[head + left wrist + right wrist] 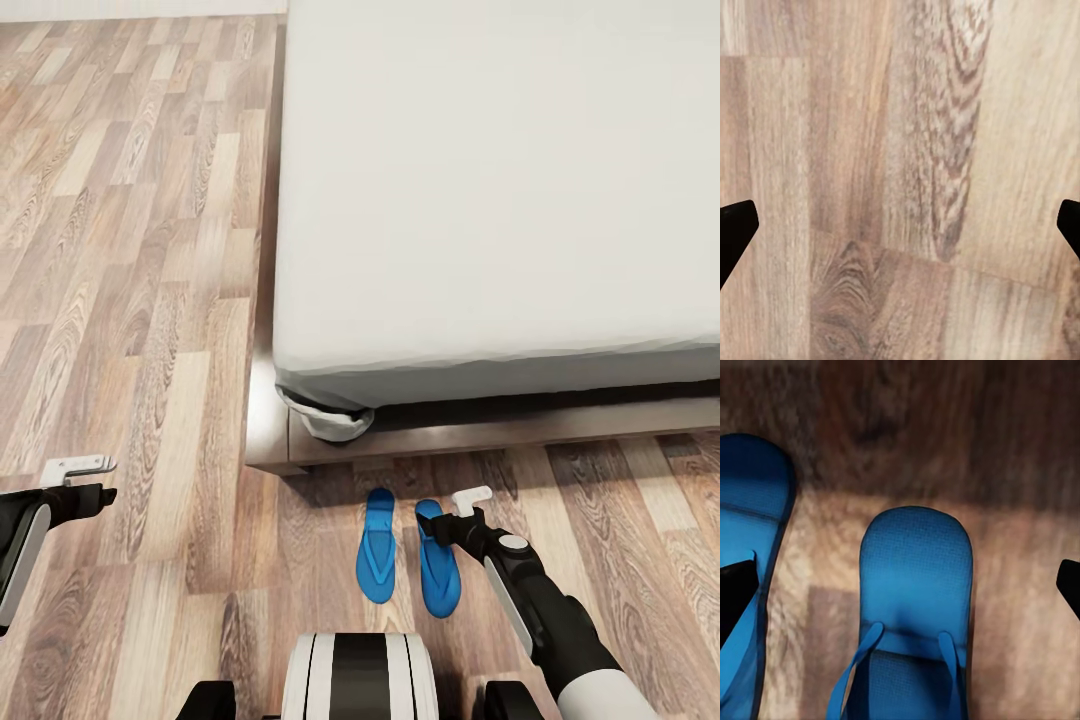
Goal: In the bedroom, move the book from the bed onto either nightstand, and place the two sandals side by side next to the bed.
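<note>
Two sandals [408, 555] beside bed [500, 200], right pincer [468, 505] released above, left pincer [82, 468] released.

Two sandals [408, 556] side by side on the plank floor [130, 300], just before the near edge of the bed [500, 200], close to its near-left corner. Left sandal [377, 546] lying slightly apart from the right sandal [438, 560], both lengthwise toward the bed frame. Right hand [468, 508] directly above the right sandal. Left hand [80, 472] well to the left, over bare floor. Mattress on the frame, set in from the near-left corner.
</note>
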